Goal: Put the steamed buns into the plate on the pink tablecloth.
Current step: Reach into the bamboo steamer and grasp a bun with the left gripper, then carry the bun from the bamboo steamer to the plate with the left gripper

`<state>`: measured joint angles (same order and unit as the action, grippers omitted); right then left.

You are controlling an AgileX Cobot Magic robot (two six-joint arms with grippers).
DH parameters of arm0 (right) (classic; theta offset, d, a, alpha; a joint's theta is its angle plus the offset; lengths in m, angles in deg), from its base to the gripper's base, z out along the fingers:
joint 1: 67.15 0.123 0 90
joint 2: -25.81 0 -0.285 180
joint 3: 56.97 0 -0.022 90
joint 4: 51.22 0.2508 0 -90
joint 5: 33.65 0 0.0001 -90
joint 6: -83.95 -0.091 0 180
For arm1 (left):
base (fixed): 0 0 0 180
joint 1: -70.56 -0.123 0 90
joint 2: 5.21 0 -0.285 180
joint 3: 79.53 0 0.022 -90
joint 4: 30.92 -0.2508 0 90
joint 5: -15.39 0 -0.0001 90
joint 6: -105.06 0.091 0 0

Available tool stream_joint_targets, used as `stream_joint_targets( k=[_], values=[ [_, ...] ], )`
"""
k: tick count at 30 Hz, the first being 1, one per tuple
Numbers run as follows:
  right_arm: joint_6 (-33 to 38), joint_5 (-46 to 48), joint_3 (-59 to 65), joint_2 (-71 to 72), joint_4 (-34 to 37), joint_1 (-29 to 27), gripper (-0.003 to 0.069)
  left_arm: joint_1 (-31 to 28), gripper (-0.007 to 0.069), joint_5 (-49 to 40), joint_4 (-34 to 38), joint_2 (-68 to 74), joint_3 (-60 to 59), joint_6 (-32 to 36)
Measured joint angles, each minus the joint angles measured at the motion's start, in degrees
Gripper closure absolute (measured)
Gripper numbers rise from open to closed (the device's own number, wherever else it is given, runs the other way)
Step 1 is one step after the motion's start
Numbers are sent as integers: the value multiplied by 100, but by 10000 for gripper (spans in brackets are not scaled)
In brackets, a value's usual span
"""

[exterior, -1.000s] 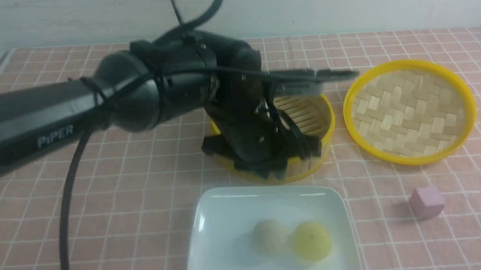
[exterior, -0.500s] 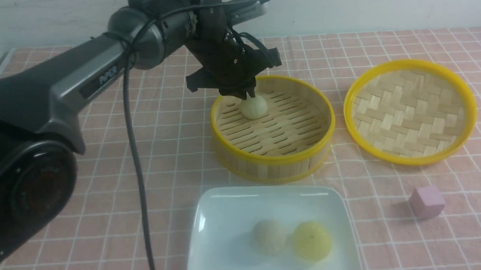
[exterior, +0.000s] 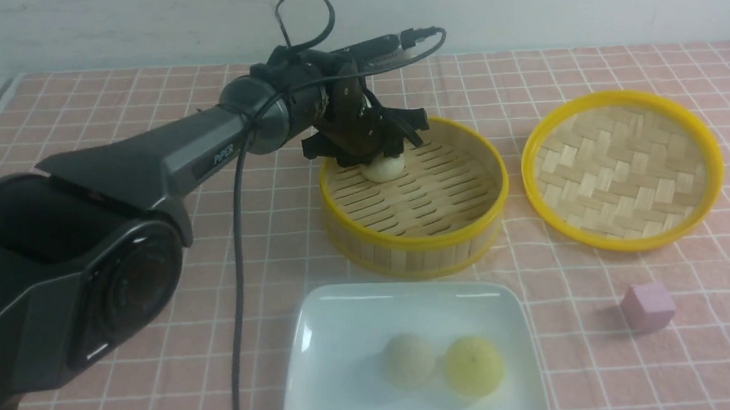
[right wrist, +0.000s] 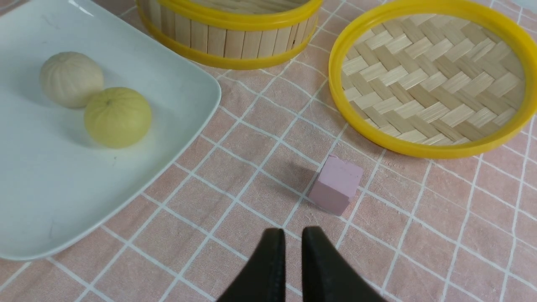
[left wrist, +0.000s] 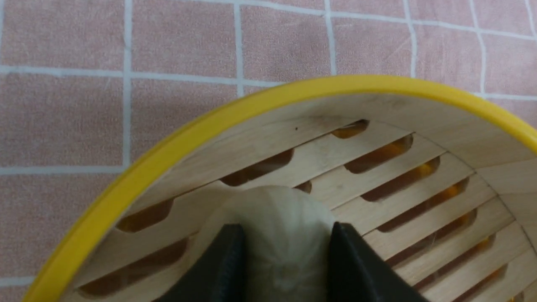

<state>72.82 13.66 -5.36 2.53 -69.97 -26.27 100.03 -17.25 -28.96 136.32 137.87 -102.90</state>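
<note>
One pale beige steamed bun (exterior: pixel 383 168) (left wrist: pixel 285 209) lies on the slats at the back left of the bamboo steamer (exterior: pixel 416 243). My left gripper (exterior: pixel 380 158) (left wrist: pixel 286 226) is lowered over it, open, one black finger at each side of the bun. A second beige bun (exterior: pixel 409 360) (right wrist: pixel 71 79) and a yellow bun (exterior: pixel 473 365) (right wrist: pixel 117 116) rest side by side in the white square plate (exterior: pixel 322 355) (right wrist: pixel 42 188) on the pink tablecloth (exterior: pixel 593 355). My right gripper (right wrist: pixel 293 230) hovers above the cloth near the plate, slightly open and empty; it is outside the front view.
The steamer's woven lid (exterior: pixel 622 169) (right wrist: pixel 428 79) lies upturned to the right of the steamer. A small pink cube (exterior: pixel 648 305) (right wrist: pixel 335 184) sits on the cloth right of the plate, just ahead of my right fingertips. The left arm stretches across the left half of the cloth.
My left arm swung from the steamer's front side to its back left and came down over the bun there, and its jaws widened. The two buns in the plate stayed put.
</note>
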Motion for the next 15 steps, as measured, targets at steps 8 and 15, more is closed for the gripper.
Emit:
stream_joint_targets(
  k=[8, 15],
  values=[
    [0, 0, 0, 0, 0, 0, 558, 0, 594, -989, -58, -405, 33, 166],
    [0, 5, 0, 0, 0, 0, 552, 0, 594, -2167, -196, -1717, 27, 853]
  ],
)
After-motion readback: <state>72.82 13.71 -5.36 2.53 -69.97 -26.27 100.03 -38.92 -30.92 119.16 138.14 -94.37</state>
